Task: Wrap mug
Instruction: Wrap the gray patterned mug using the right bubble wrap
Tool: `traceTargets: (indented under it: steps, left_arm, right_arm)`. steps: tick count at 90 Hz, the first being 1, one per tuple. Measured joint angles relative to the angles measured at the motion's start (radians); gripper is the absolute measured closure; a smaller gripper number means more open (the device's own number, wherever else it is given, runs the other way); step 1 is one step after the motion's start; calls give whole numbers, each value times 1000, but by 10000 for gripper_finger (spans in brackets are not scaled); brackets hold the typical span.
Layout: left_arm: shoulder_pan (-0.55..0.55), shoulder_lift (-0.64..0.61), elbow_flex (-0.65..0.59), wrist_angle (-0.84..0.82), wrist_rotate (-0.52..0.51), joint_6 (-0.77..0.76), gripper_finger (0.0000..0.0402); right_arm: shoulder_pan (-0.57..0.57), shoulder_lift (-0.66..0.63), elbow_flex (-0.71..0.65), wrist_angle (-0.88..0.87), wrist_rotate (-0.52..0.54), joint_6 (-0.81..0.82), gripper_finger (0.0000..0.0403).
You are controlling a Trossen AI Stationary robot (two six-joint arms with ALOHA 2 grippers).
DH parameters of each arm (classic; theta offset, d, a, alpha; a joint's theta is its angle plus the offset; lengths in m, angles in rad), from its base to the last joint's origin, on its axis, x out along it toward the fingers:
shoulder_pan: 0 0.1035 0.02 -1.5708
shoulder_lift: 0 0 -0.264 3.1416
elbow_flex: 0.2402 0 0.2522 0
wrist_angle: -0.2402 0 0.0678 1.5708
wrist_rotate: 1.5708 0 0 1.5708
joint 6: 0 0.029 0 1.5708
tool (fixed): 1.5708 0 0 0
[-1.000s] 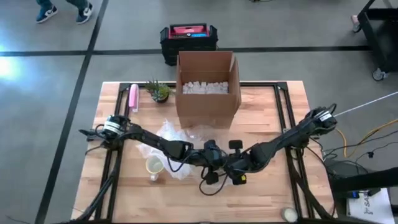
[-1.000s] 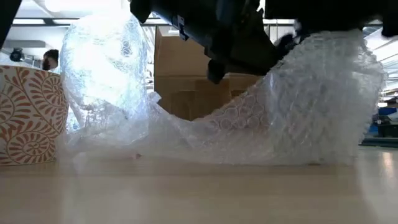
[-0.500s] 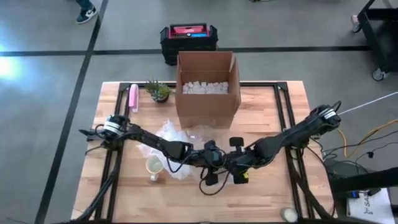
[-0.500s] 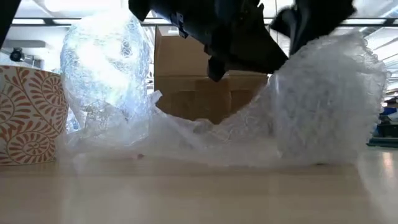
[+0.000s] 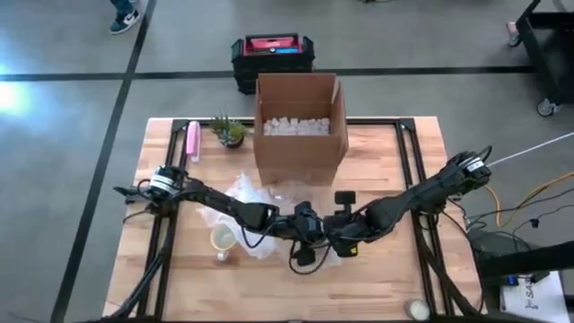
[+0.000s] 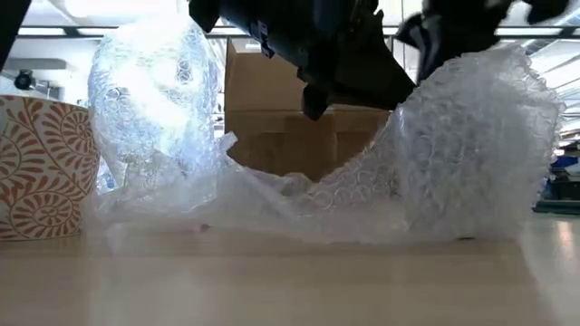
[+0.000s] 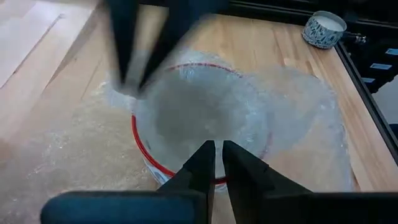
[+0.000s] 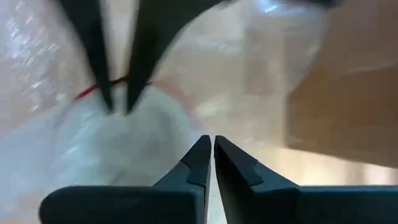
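A wooden table [image 5: 395,278] stands on a grey concrete floor; at its 12 o'clock edge sits an open cardboard box [image 5: 299,126] holding white filler, with a black-and-red case [image 5: 272,56] on the floor beyond it and a small potted plant [image 5: 230,131] at the box's 9 o'clock. A sheet of bubble wrap [image 6: 435,154] lies crumpled near the table's centre, draped over a red-rimmed mug [image 7: 163,167], which sits under the two grippers. A second mug [image 6: 41,167], white with an orange leaf pattern, stands uncovered at 9 o'clock of the wrap. The left gripper [image 7: 215,149] reaches in from 9 o'clock, its fingers nearly closed on a fold of the wrap at the mug's rim; the right gripper [image 8: 208,144] comes from 3 o'clock, its fingers likewise pinched narrow on the wrap, just beside the left one. A small patterned bowl [image 5: 414,309] rests near the table's 5 o'clock corner.
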Motion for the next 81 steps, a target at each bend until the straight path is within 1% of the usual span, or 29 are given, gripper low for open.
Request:
traceTargets:
  steps: [16, 34, 41, 57, 65, 81]
  left_arm:
    - [0, 0, 0, 0, 0, 1, 381]
    - [1, 0, 0, 6, -4, 1, 381]
    - [1, 0, 1, 9, -7, 3, 381]
    - [0, 0, 1, 5, 0, 5, 381]
    - [0, 0, 1, 7, 1, 5, 381]
    - [0, 0, 0, 5, 1, 7, 381]
  right_arm:
    - [7, 7, -32, 74, -24, 5, 396]
    - [-9, 24, -110, 153, -22, 10, 396]
    - [-13, 34, -143, 216, -24, 15, 396]
    - [-15, 34, -192, 333, -94, 13, 396]
    - [-16, 31, -176, 312, -121, 7, 396]
    - [-14, 3, -51, 137, -138, 5, 396]
